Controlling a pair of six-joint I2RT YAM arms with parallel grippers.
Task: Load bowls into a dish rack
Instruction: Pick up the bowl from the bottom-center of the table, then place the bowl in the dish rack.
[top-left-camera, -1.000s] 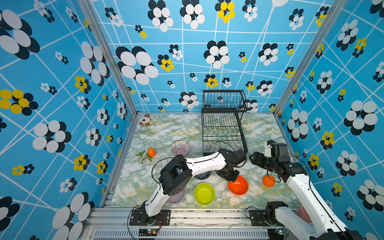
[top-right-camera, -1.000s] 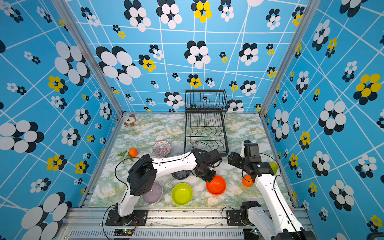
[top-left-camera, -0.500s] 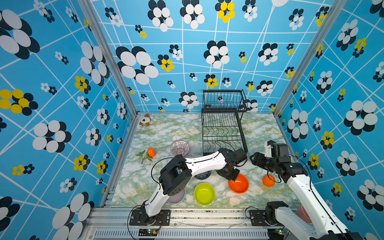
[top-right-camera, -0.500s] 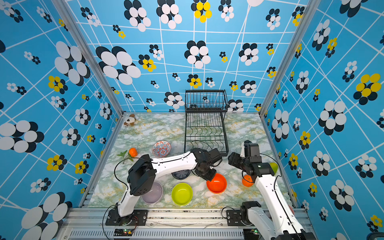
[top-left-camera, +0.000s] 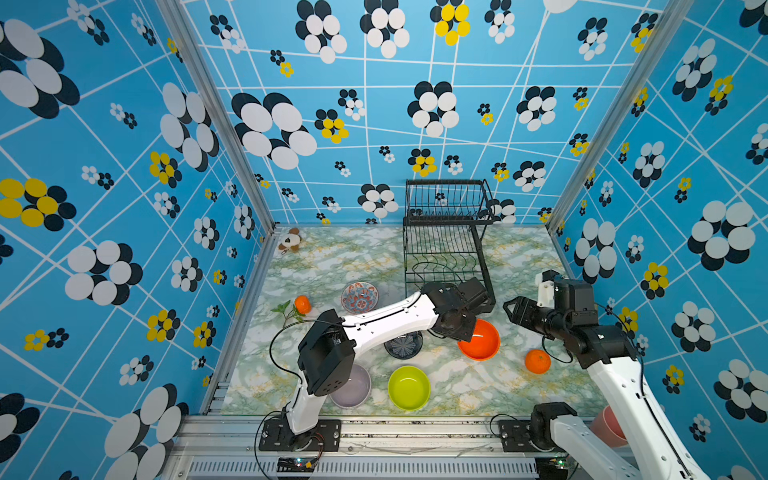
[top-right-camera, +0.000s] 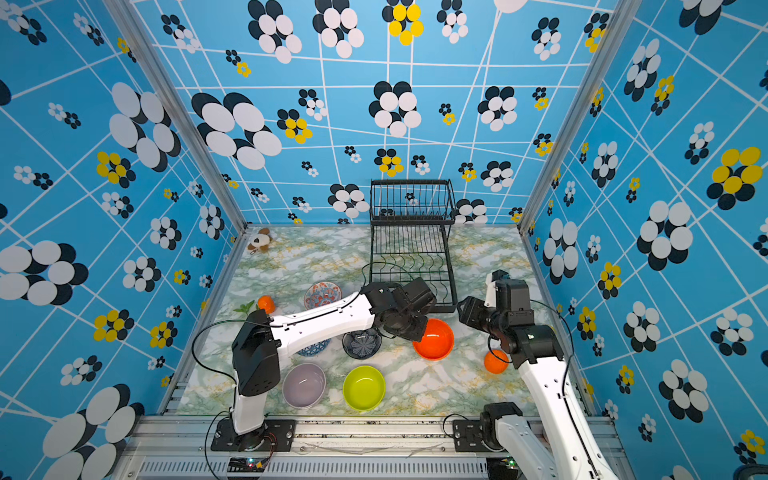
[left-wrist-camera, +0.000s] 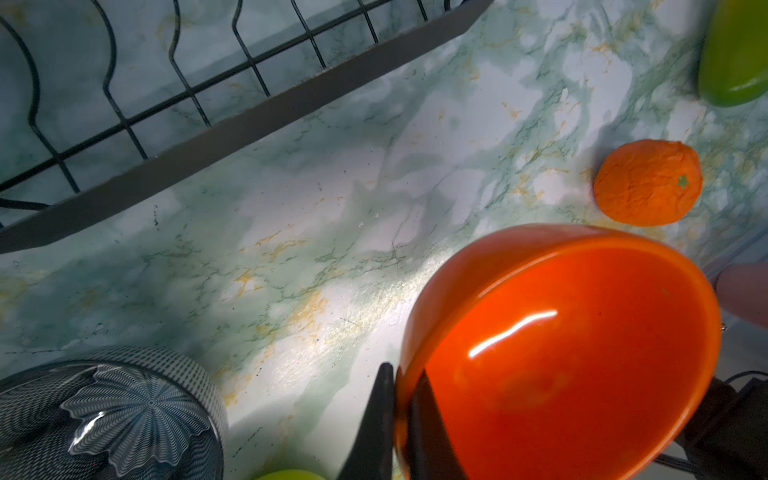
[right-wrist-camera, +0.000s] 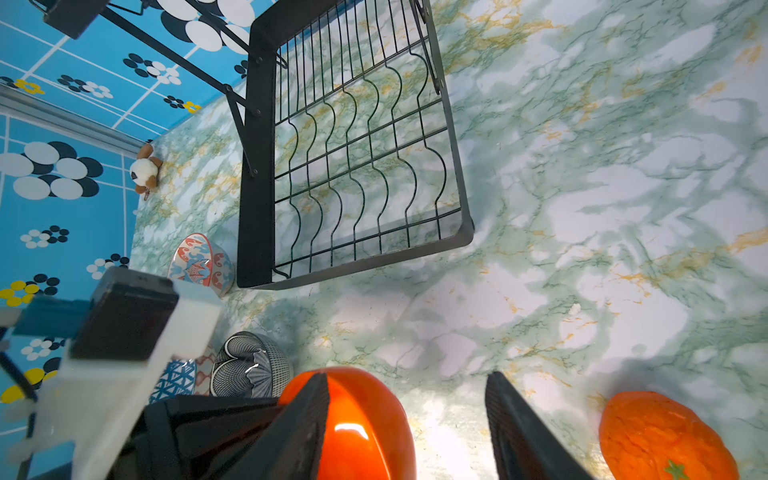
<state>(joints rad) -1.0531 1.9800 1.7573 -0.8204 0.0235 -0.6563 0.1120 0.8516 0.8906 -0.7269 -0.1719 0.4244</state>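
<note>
**Step in hand: pick-up of the first bowl.**

The left gripper (left-wrist-camera: 401, 374) is clamped on the rim of the orange bowl (left-wrist-camera: 561, 353), with one finger inside the wall and one outside. The bowl is held tilted and extends to the right of the fingertips. It cannot be told whether its base is clear of the table (left-wrist-camera: 332, 208).

The right gripper (right-wrist-camera: 407, 415) is open and nothing is held in it. It is pointed toward the orange bowl from the side opposite the left gripper, near the bowl but not touching it.

The rack (right-wrist-camera: 255, 166) lies just beyond the left gripper, with its near frame bar close ahead of the fingertips. No bowl is seen in it, so loading is judged to be at its start.

Five bowls are on the table:
- The black bowl (left-wrist-camera: 124, 415) is just beside the left gripper, on the side away from the orange bowl.
- The green bowl (top-left-camera: 409, 386) and the lilac bowl (top-left-camera: 353, 388) are behind the left gripper, toward the arm bases.
- The floral bowl (top-left-camera: 359, 297) and the blue bowl (top-right-camera: 313, 351) are along the left forearm, and the blue one is partly hidden by it.

A fruit (top-left-camera: 537, 360) lies past the orange bowl, below the right arm.

**Next move, as judged.**

- The bowl is to be brought to the right gripper, which is to close on it before the left one opens.
- It is to be turned on edge and lowered between two wires.
- The rim grip is narrow, so slipping or swinging is to be expected during rotation.
- The hold of the right gripper is to be checked before the left one opens.
</note>
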